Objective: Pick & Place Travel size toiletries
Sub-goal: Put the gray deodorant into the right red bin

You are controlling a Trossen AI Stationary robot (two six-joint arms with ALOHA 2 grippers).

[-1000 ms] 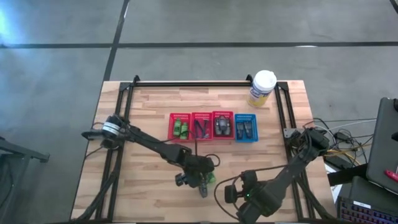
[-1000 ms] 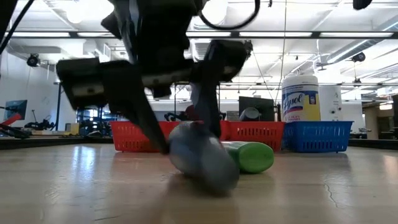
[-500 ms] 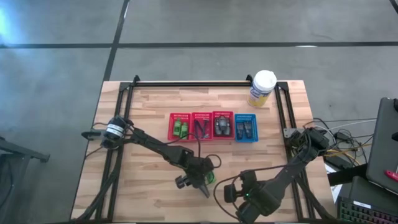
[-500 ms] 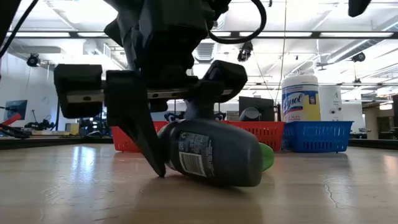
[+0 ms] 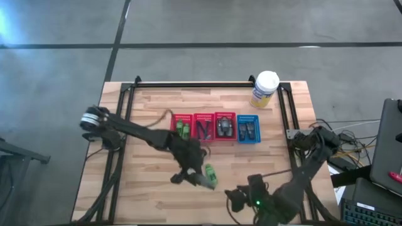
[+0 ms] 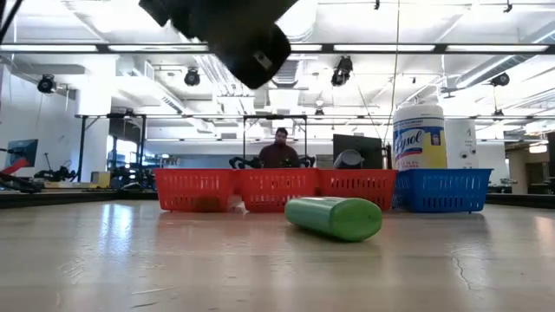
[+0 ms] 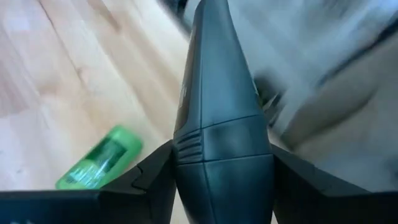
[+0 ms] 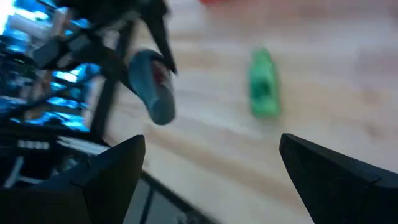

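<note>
A dark grey tapered tube [image 7: 214, 93] is held in my left gripper [image 7: 224, 183], which is shut on it above the table's near middle [image 5: 196, 179]. The same tube [image 8: 152, 87] also shows in the right wrist view. A bright green little bottle [image 5: 210, 175] lies on its side on the wood next to it [image 6: 334, 217], with nothing touching it. My right gripper [image 8: 211, 168] hangs open near the table's front edge [image 5: 237, 201], its fingers empty. More toiletries lie in the small baskets [image 5: 215, 127]. My left gripper pinches the tube's wide cap end [image 7: 224, 155] between its two fingers, one on each side. The tube runs along the fingers and sticks out ahead of them, its thin flat end [image 7: 208, 31] farthest out. It is lifted clear of the table, slanting downward.
Three red baskets [image 6: 260, 189] and a blue one [image 6: 442, 189] stand in a row at mid-table. A tall yellow canister with a white lid [image 5: 265, 89] stands at the far right. A person sits in the room behind the table [image 6: 280, 152].
My left gripper has risen from the table with the dark grey tube and rolled its wrist; the tube, which lay on the wood beside the green bottle, now hangs clear above it. The green bottle has stayed lying where it was.
</note>
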